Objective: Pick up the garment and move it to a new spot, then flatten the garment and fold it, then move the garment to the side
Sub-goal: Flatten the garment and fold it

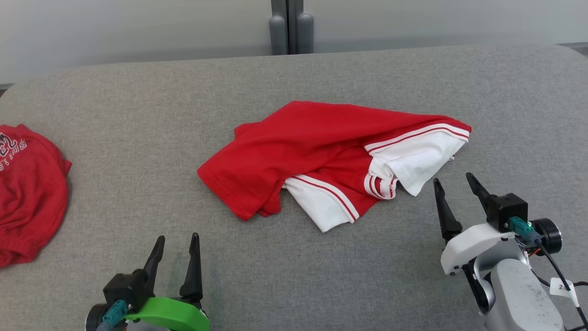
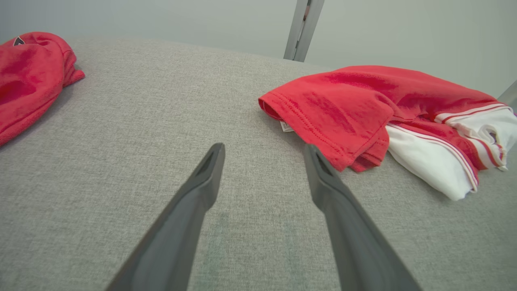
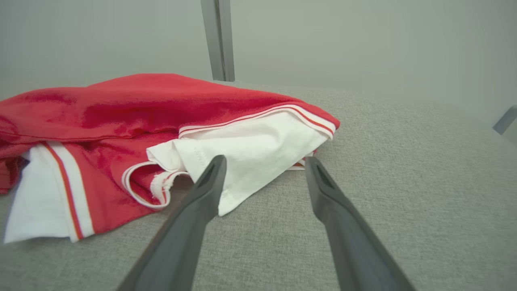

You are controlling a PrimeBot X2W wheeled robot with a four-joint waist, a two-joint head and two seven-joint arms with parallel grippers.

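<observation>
Grey fabric-covered worktop [image 1: 138,138], rounded corners. On it: crumpled red-and-white striped garment [image 1: 321,151] mid-surface; second red printed garment [image 1: 27,193] at left edge, well apart.

Place: looked like a lab or test bay to me | my table [image 1: 115,115] was grey-felted | plain pale wall [image 1: 138,27] | grey post [image 1: 291,27] behind.

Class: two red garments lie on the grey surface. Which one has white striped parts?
The middle garment, just beyond the right claw. The garment at the left edge is red with lettering and has no white panels.
</observation>
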